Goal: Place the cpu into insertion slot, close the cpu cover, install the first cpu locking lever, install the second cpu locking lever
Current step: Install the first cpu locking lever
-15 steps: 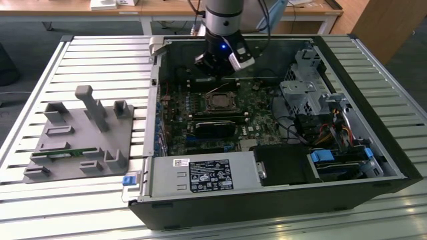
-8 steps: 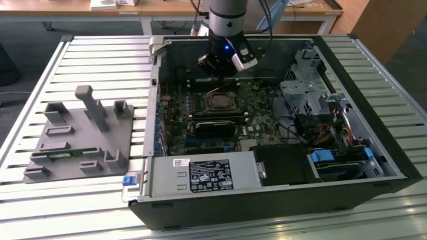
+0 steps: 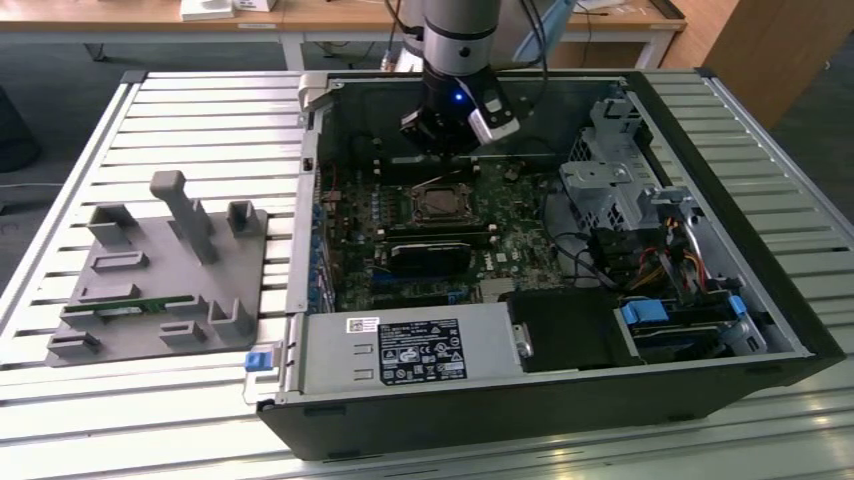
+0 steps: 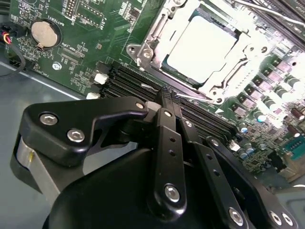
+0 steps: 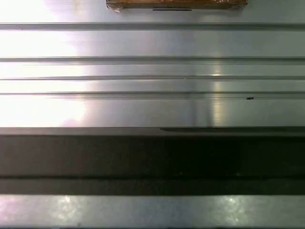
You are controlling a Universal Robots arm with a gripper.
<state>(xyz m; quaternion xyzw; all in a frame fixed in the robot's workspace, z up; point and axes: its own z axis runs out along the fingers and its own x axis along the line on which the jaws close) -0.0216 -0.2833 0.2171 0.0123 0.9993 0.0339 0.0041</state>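
Hovering end effector (image 4: 167, 98), seemingly closed, near cpu (image 4: 202, 45).

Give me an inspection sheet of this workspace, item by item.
Surface: slatted metal table, bearing an open computer case.
Job's things: cpu lies in the insertion slot; cpu cover lies around it.
Clutter: grey fixture block at the exterior view's left.
Grippers: gripper shut, empty, tips beside the socket.
Cables: bundled wires at the exterior view's right, inside the case.
Surroundings: wooden desks behind the table.
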